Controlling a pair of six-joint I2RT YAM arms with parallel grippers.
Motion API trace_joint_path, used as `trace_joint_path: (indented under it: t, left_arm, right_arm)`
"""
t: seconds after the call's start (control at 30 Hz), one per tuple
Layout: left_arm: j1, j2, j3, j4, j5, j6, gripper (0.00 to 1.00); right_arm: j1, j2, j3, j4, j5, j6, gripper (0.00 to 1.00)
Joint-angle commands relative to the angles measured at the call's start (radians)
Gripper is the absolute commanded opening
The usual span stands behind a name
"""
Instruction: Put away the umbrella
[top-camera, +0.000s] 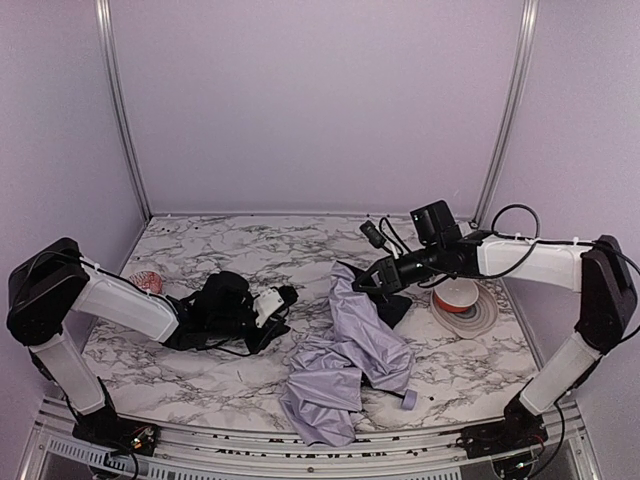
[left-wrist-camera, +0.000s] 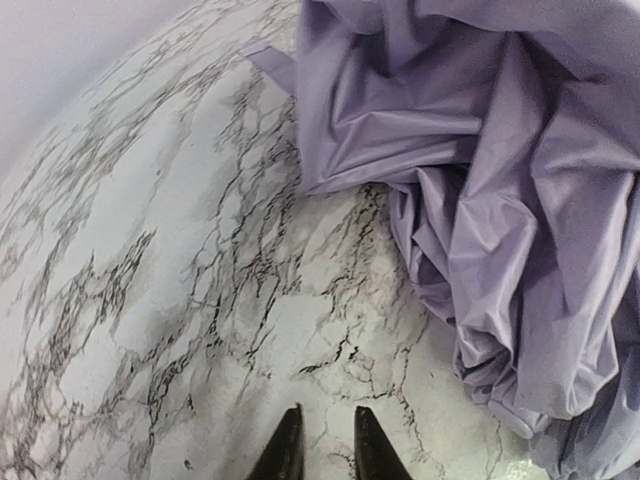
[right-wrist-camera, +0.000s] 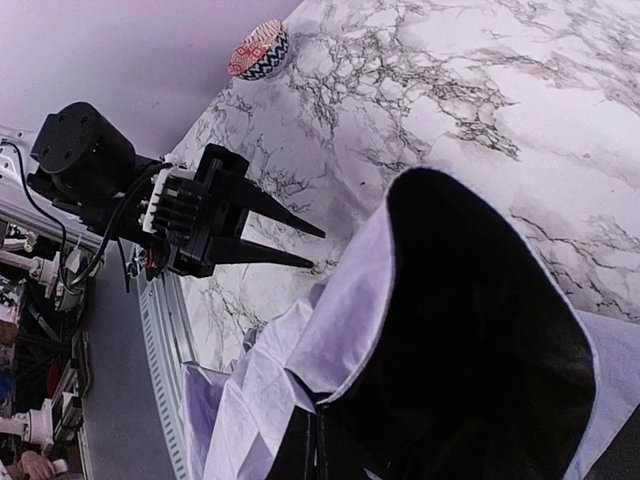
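The right pincer is clenched, and judging by the raised hood of cloth right in front of its camera, it pinches a fold at the far end of the umbrella, black lining turned outward; its own tips are hidden. The left pincer stands slightly parted, grasping nothing, its tips over bare counter just beside the cloth. The umbrella lies collapsed in the middle of the counter as a loose lavender heap, with its handle poking out at the near right edge. The canopy looks light, thin and limp. It will probably slump, slide and bunch instead of keeping a shape, and a pinch of cloth alone drags the rest behind it. The ribs and shaft, buried here, are likely the only stiff parts. Firmer holds would be the handle, or the shaft gripped through gathered cloth; the smooth material may slip from a shallow nip
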Motion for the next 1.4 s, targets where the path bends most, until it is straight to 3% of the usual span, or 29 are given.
trace_joint_path:
  t: [0.0,0.07,0.13,0.3,0.4,0.63,0.7,0.77,0.8,1.13,1.37]
  left_arm:
    - [-0.037,-0.064,0.045,-0.010,0.042,0.010,0.34]
    - [-0.069,-0.070,0.104,-0.012,0.048,0.015,0.52]
    - [-0.095,-0.045,0.172,-0.034,0.088,-0.002,0.63]
    - [-0.170,0.064,0.332,-0.096,0.125,-0.052,0.72]
    - [-0.200,0.128,0.394,-0.109,0.056,-0.037,0.74]
    - [-0.207,0.193,0.462,-0.204,-0.129,0.060,0.62]
    - [-0.208,0.188,0.456,-0.203,-0.157,0.090,0.40]
    - [-0.206,0.186,0.456,-0.203,-0.176,0.112,0.09]
    - [-0.206,0.183,0.453,-0.203,-0.179,0.118,0.00]
    - [-0.111,0.086,0.288,-0.093,0.004,0.042,0.00]
    - [-0.090,0.151,0.245,-0.072,0.057,0.013,0.00]
  right_arm:
    - [-0.008,0.018,0.020,0.100,0.053,0.072,0.00]
    - [-0.009,0.036,0.021,0.156,0.074,0.110,0.00]
    - [-0.009,0.047,0.027,0.193,0.097,0.145,0.00]
    - [-0.008,0.046,0.019,0.245,0.110,0.188,0.00]
    - [-0.008,0.041,0.006,0.250,0.110,0.195,0.00]
    - [-0.010,-0.005,-0.010,0.229,0.139,0.181,0.00]
    - [-0.009,-0.012,-0.013,0.214,0.147,0.172,0.00]
    - [-0.010,-0.014,-0.013,0.191,0.154,0.160,0.00]
    - [-0.012,-0.017,-0.013,0.179,0.159,0.154,0.00]
    - [-0.075,-0.149,-0.110,0.005,0.273,0.038,0.00]
    - [-0.077,-0.139,-0.109,-0.092,0.281,-0.029,0.01]
